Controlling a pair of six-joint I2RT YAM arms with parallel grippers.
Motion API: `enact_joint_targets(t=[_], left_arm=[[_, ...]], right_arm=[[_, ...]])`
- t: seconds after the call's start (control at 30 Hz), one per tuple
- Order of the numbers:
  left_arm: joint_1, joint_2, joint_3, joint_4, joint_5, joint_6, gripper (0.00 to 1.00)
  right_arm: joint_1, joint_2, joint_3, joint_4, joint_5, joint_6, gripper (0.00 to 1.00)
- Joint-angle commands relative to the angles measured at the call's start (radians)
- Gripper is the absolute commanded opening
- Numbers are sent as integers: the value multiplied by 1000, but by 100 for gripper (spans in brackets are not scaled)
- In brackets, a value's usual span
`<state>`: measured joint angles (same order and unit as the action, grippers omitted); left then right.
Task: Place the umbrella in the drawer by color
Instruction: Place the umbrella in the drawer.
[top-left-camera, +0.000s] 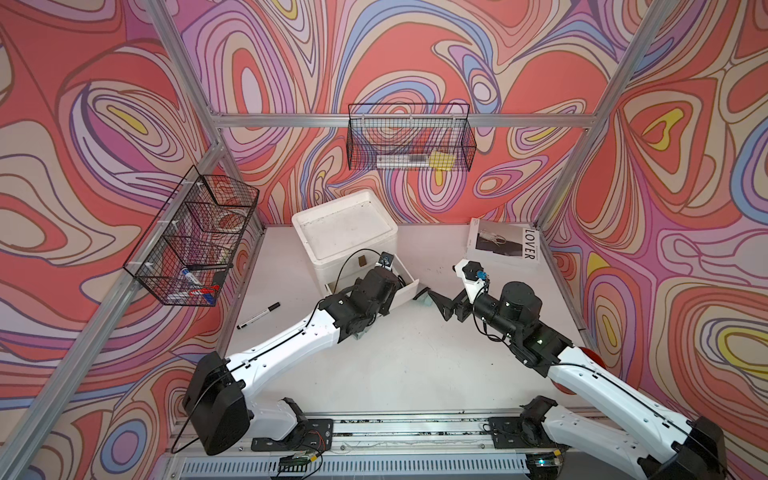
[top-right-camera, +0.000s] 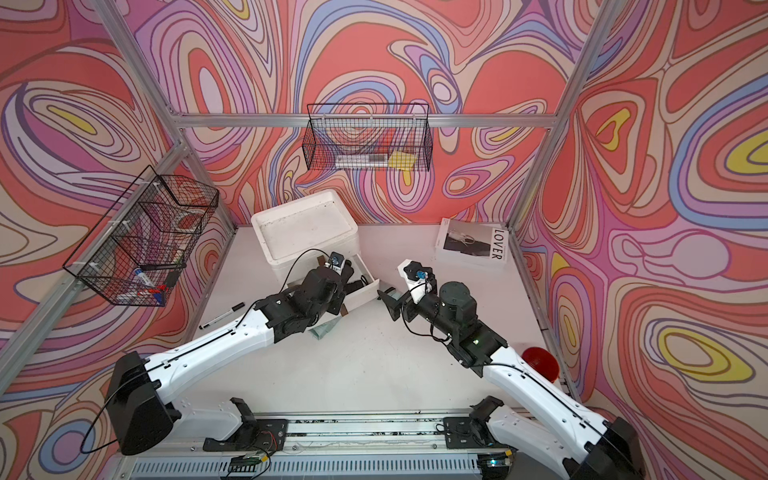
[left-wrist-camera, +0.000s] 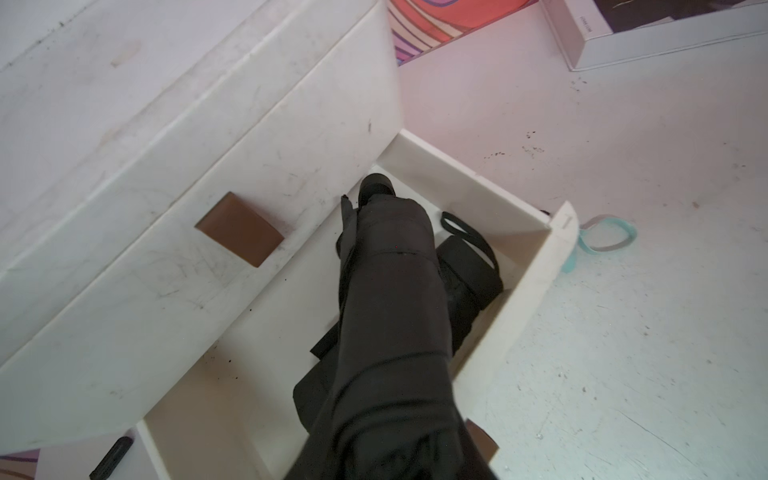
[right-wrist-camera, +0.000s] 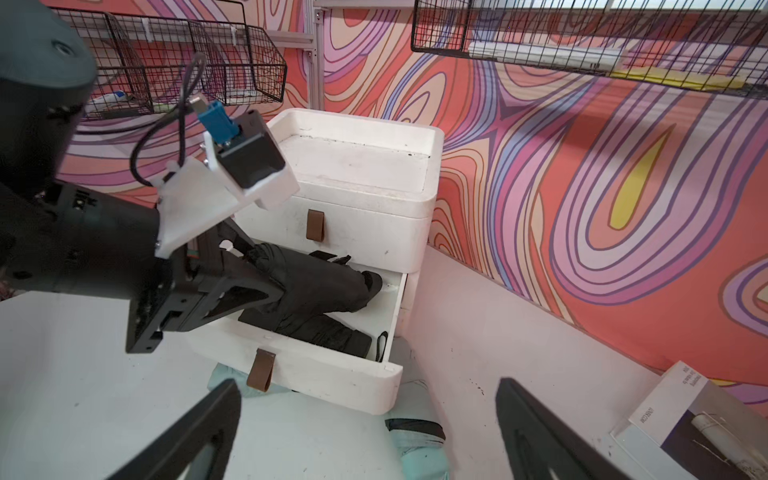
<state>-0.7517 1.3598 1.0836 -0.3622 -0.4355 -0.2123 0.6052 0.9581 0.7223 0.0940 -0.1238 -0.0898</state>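
Now, the biggest worry first. The black umbrella (left-wrist-camera: 390, 291) is clamped by the left pincer (right-wrist-camera: 266, 270), which is closed down narrow round the folded cloth. It is held tilted, with its tip down at the back of the open lower drawer (right-wrist-camera: 332, 374) and its rear end up above the front wall. If it is let go like that, it may be left propped on the wall and the drawer jammed on closing.

A lesser risk: it is held across a second black umbrella (right-wrist-camera: 328, 332) already lying in that drawer, so the pile may be stacked too high to pass beneath the shut upper drawer (right-wrist-camera: 365, 237).

Smaller again: the right pincer (right-wrist-camera: 365, 382), spread wide and empty, is hung just beside the drawer's corner. The teal umbrella (right-wrist-camera: 424, 457) lies near it on the counter (top-left-camera: 395, 365), partly under the drawer front, so a knock could be given.

Counted, big to small:
- one counter
- one drawer unit (top-left-camera: 345, 232) with two drawers
- two wire baskets, a back basket (top-left-camera: 409, 137) and a side basket (top-left-camera: 191, 237)
- one magazine (top-left-camera: 505, 245)
- three umbrellas, two black and one teal
- one red round thing (top-right-camera: 540, 363)
- one marker (top-left-camera: 258, 316)
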Motion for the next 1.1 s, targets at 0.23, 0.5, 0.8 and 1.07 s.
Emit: enact_joint_targets(t=[0.23, 0.5, 0.8, 1.07], left_arm=[[125, -91, 33, -56, 60, -151, 79], [157, -151, 159, -166, 149, -168, 97], [317, -40, 455, -386, 297, -132, 99], [567, 86, 552, -448, 441, -203, 99]], right_arm=[[5, 256, 377, -438, 176, 275, 98], [5, 300, 326, -355, -13, 277, 98], [8, 310, 257, -231, -133, 408, 98], [66, 269, 148, -153, -51, 470, 90]])
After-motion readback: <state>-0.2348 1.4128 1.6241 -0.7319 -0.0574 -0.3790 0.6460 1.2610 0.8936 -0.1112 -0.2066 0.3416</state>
